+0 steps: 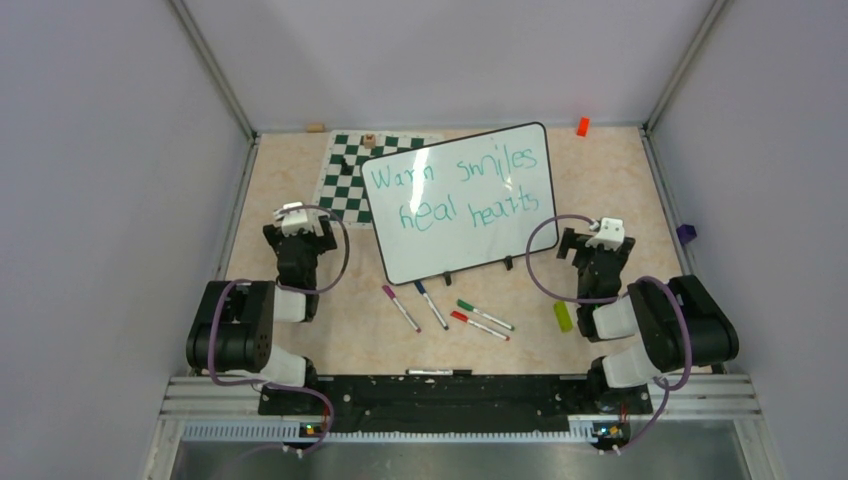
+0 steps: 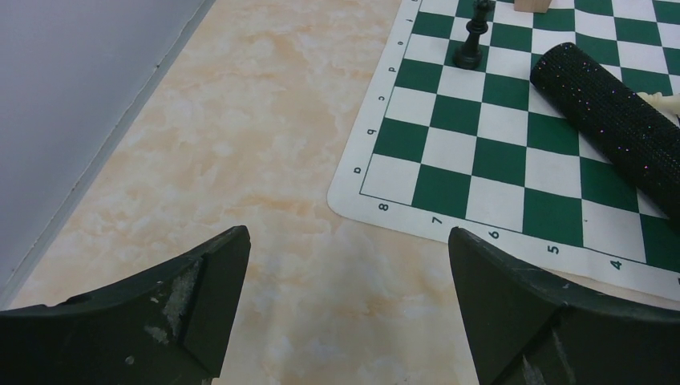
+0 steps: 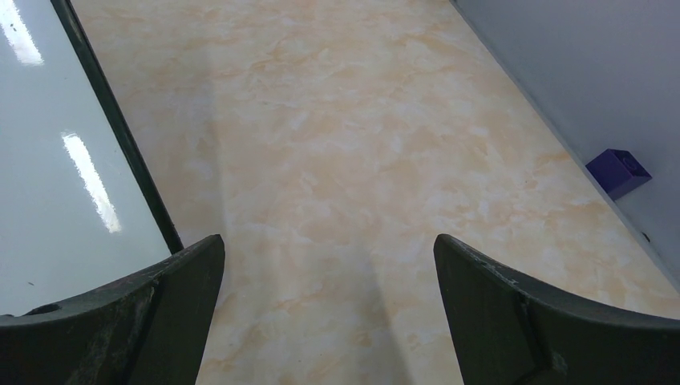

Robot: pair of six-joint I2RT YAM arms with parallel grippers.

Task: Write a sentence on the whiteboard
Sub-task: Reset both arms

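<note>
Writing looks done: the sentence (image 1: 425, 215) fills the whiteboard (image 1: 450, 252) — your left gripper (image 2: 349, 241) and right gripper (image 3: 329, 245) flank it, wide and empty, so just park them.

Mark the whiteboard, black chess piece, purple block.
whiteboard (image 1: 470, 250): top external view, bare white area near its bottom edge.
black chess piece (image 2: 471, 44): left wrist view, its stem.
purple block (image 3: 617, 171): right wrist view, its top face.

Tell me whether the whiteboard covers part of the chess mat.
Yes, the whiteboard lies over the chess mat's right part in the top view.
</note>
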